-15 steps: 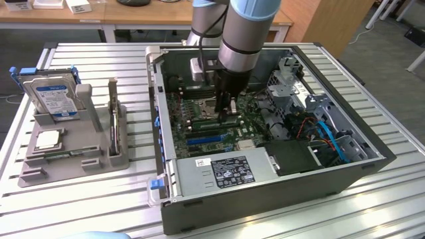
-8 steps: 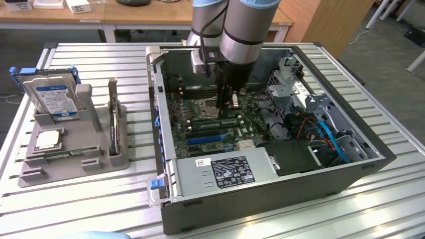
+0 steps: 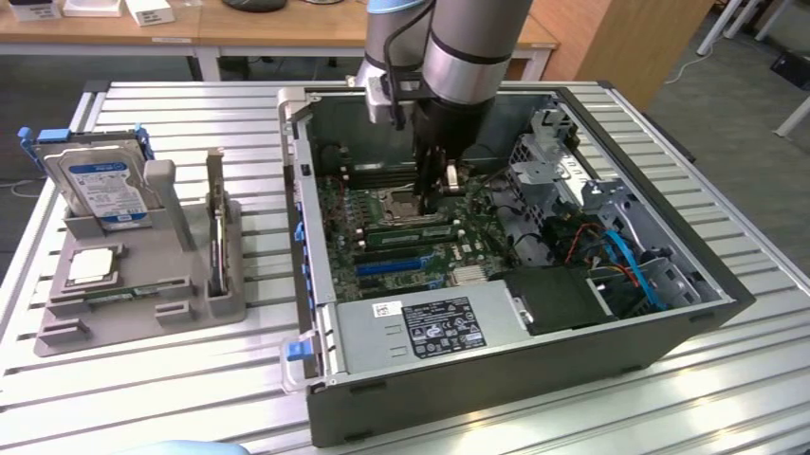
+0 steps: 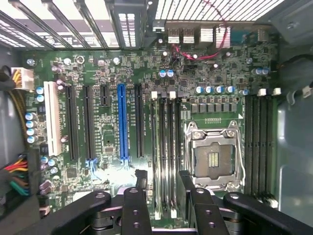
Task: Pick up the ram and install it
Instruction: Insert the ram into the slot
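On the exterior view's left, a grey moulded parts holder (image 3: 139, 284) rests on the slatted aluminium desk (image 3: 152, 398). It carries an upright silver hard drive with a blue label (image 3: 104, 190) and a small square silver processor chip (image 3: 91, 267). The label text cannot be read. To the right lies the open black computer case (image 3: 708, 284) with its green motherboard (image 3: 379, 251) exposed. The black two-finger tool (image 3: 437, 185) hangs inside the case with its jaws partly open, gripping nothing. The ram, a long, narrow green circuit-board stick with dark chips (image 3: 408, 227), appears seated in a motherboard slot just below and beside the tool. Its long axis runs along the slot bank. In the wrist view the tool (image 4: 164, 178) straddles these black slots (image 4: 166, 132). The white sticker on the grey power supply (image 3: 437, 327) is illegible.
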Motion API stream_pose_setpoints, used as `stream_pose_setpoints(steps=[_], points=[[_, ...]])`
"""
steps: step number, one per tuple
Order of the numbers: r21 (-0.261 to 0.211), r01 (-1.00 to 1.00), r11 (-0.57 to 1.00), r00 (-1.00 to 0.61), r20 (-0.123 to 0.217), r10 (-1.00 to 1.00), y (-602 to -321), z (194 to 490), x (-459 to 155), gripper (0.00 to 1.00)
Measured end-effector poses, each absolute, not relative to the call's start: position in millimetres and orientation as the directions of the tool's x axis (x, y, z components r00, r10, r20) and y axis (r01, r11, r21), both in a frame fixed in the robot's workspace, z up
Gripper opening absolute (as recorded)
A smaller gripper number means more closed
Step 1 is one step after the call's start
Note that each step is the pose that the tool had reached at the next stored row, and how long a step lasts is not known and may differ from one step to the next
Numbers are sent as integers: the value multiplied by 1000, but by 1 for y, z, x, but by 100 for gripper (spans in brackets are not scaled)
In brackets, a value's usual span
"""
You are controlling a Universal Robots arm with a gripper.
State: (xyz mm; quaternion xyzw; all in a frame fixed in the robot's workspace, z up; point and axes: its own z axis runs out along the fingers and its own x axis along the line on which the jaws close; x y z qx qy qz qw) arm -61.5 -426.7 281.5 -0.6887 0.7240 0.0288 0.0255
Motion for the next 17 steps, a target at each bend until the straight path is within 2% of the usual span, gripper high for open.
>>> stream_pose_setpoints(steps=[10,17], points=[[7,-999,50,-50,-77,-996,-427,303,-62,39],[7,-999,50,-50,-77,-996,-427,307,-62,39]])
